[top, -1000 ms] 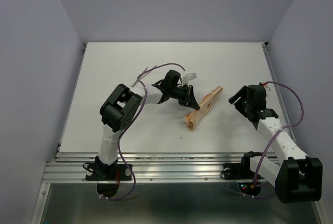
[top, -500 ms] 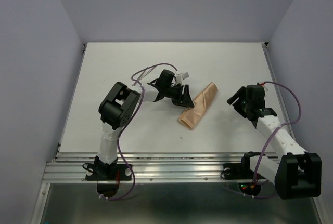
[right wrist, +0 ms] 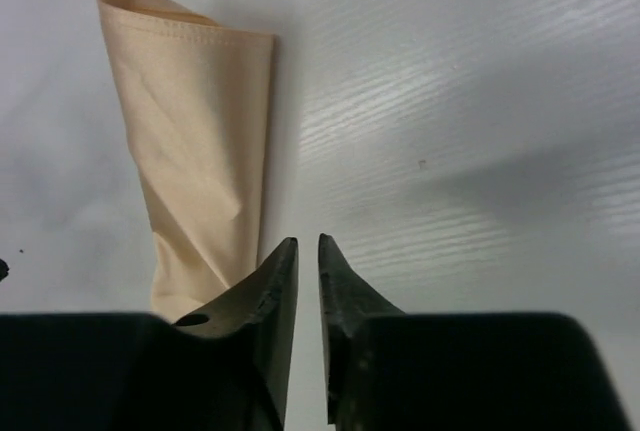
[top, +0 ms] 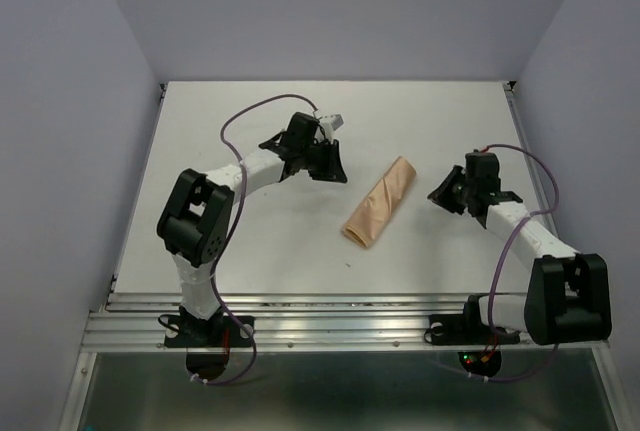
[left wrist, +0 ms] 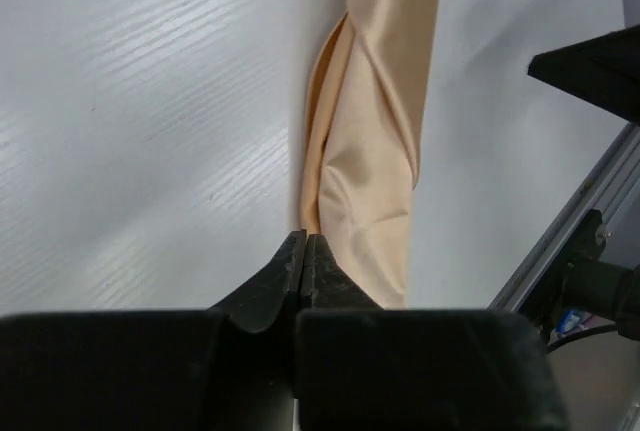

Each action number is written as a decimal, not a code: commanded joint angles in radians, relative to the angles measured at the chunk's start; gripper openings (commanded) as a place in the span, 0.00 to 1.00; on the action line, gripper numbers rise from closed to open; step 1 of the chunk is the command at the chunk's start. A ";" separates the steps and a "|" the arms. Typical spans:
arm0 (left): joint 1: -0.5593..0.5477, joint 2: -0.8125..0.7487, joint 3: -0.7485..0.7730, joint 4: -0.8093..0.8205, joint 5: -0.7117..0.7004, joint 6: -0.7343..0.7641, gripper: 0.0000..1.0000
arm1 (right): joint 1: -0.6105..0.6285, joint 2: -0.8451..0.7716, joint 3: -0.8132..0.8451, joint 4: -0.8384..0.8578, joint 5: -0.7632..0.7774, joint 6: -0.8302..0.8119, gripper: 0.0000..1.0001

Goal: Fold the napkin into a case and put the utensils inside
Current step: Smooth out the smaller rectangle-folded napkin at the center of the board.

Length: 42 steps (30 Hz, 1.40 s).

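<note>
While the narrow peach-orange cloth case [top: 378, 201] lies at the middle of the white table [top: 250, 241] (pointing one to seven o'clock), left gripper [top: 335, 164] clenched empty at its ten o'clock, right gripper [top: 446, 194] slightly parted at three o'clock.

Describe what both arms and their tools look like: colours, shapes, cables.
The left arm and right arm match: white tubular links between bulky black joint housings. A thin purple cable loops loosely along each. The left tool and right tool each end in two black, wedge-shaped fingers tapering to thin tips.
</note>
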 commanded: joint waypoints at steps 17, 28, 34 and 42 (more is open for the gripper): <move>-0.168 -0.121 -0.186 0.038 0.130 0.024 0.00 | 0.114 0.407 0.315 0.150 -0.123 -0.038 0.09; -0.165 -0.016 -0.136 -0.050 -0.105 0.096 0.00 | 0.114 0.554 0.405 0.153 -0.074 -0.027 0.08; -0.165 -0.059 -0.139 -0.039 -0.109 0.074 0.00 | 0.114 0.481 0.401 0.155 -0.077 -0.030 0.08; -0.166 -0.130 -0.114 -0.040 -0.120 0.048 0.00 | 0.114 0.532 0.442 0.156 -0.063 -0.029 0.08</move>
